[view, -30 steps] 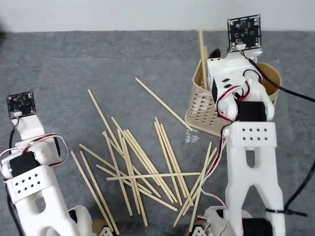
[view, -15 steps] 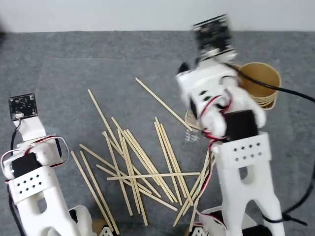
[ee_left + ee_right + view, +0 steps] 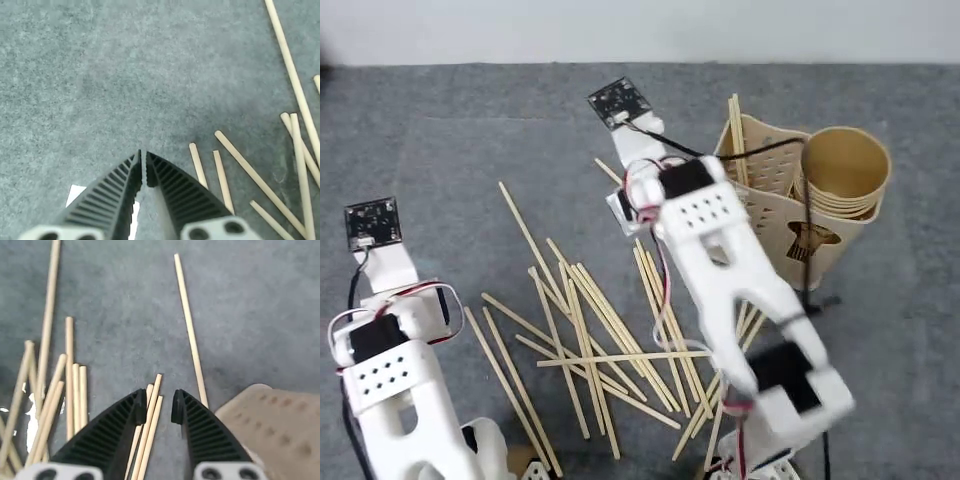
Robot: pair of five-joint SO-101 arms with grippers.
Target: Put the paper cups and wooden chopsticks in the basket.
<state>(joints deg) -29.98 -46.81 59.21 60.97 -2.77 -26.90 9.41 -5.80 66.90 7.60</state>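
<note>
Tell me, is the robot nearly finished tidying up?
Not nearly. The paper cups and some upright chopsticks already stand in the basket. Nothing is held: the right gripper is open above loose chopsticks, the left gripper shut. Many more lie across the grey mat.

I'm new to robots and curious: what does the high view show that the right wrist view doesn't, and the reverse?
From the high view: stacked paper cups and upright chopsticks in the basket. From the right wrist view: the right hand, open over a few chopstick ends. In both: the basket and loose wooden chopsticks on the grey mat.
</note>
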